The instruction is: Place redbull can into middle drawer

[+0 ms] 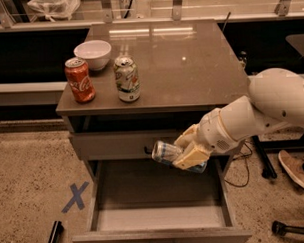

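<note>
My claw (pixel 189 151) was clamped on the redbull can (pixel 165 152), holding it sideways above the open middle drawer (pixel 144 194), near the upper drawer front (pixel 113 145). Let go from there, it could bounce and roll on the flat floor, or clip that front.

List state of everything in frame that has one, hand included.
hand: shut on redbull can, over the middle drawer.
redbull can: held on its side, not set down.
middle drawer: pulled open.
upper drawer: shut.
Coke can: upright on the cabinet top.
white-green can: upright, right of the Coke can.
bowl: upright, behind both cans.
</note>
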Robot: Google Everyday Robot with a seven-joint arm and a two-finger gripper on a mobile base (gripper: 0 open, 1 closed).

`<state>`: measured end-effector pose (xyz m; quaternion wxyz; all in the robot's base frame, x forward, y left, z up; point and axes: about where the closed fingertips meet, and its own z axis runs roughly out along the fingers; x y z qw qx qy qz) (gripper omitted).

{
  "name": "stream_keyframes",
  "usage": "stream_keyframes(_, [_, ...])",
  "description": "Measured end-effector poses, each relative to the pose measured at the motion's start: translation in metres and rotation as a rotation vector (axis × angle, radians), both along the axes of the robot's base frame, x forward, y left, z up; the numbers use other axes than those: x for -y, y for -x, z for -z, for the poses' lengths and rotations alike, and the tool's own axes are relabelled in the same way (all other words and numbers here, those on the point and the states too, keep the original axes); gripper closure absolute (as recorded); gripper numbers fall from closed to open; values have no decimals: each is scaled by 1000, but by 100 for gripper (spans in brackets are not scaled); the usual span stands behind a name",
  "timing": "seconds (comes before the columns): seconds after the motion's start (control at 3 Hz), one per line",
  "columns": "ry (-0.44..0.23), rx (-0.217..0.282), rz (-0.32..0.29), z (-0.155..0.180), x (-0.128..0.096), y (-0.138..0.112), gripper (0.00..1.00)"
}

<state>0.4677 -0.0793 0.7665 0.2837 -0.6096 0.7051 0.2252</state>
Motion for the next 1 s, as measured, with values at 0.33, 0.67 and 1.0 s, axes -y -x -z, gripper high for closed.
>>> stream_keyframes(0.33, [155,-28,-25,81,-30,-5,100])
stream_keyframes(0.67, [283,-11,-61,161,-42,2,100])
stream_keyframes(1.0, [299,18,-78,219,-40,10,100])
